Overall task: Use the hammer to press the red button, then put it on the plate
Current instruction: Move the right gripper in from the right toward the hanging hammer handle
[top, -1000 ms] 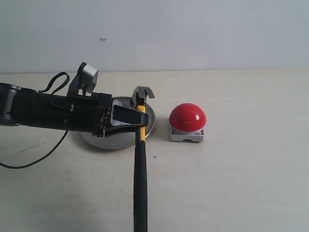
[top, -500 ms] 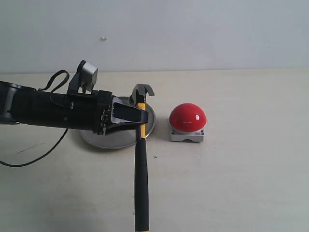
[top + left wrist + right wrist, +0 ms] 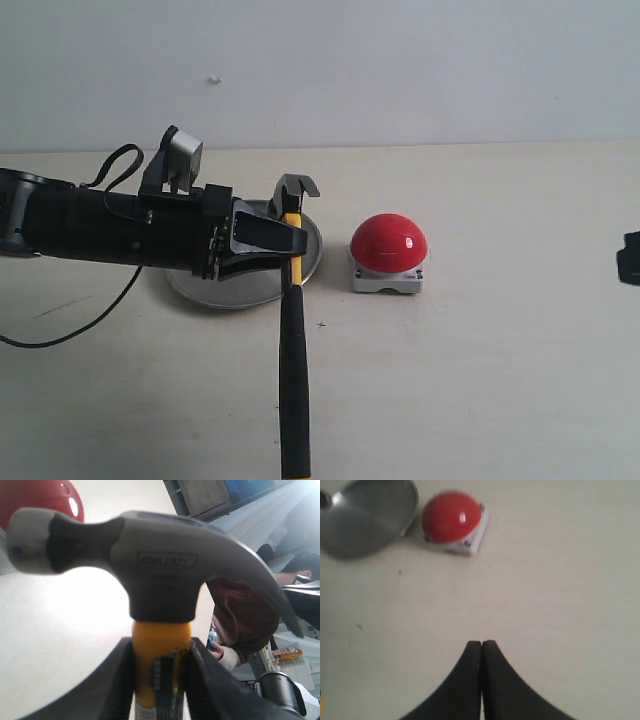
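My left gripper (image 3: pixel 291 246) reaches in from the left and is shut on the yellow neck of the hammer (image 3: pixel 292 340), just under its dark steel head (image 3: pixel 294 188). The black handle hangs toward the table's front edge, its yellow end low in the exterior view. In the left wrist view the hammer's head (image 3: pixel 150 565) fills the frame, and both fingers (image 3: pixel 116 680) press the neck. The red button (image 3: pixel 388 243) sits to the right of the hammer, apart from it. The silver plate (image 3: pixel 240 285) lies partly hidden under the left gripper. My right gripper (image 3: pixel 481 645) is shut and empty above bare table.
The pale table (image 3: pixel 480 380) stretches to a white back wall. A dark part of the right arm (image 3: pixel 630 258) shows at the right edge. A black cable (image 3: pixel 70 330) loops on the table at the left. In the right wrist view the red button (image 3: pixel 451 516) and plate (image 3: pixel 367 522) lie far ahead.
The hammer has risen a little in the left gripper, so its yellow handle end has come into view. A dark part of the right arm has appeared at the right edge.
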Controlling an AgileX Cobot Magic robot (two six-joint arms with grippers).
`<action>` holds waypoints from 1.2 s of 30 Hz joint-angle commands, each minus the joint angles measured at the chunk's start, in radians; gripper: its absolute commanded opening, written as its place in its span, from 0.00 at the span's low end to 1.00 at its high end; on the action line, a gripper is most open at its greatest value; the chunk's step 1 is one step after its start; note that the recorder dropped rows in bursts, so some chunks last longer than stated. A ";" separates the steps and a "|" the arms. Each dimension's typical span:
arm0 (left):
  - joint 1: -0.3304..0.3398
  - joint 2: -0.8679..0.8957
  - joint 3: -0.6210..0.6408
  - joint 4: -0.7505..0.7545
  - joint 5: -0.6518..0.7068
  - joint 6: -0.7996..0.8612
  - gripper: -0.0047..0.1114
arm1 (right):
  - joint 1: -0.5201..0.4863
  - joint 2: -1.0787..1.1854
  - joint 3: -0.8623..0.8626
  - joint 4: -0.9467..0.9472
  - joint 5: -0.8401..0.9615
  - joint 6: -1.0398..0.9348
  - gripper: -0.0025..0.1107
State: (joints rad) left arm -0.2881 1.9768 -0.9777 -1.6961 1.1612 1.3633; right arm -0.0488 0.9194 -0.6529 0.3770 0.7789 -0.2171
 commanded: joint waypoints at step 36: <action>0.009 -0.011 -0.037 -0.048 -0.076 -0.244 0.04 | 0.467 0.331 -0.082 -0.143 -0.182 0.228 0.11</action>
State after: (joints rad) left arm -0.2824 1.9768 -1.0032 -1.6962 1.0781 1.1516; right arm 0.4184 1.2382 -0.7336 0.2344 0.6095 0.0193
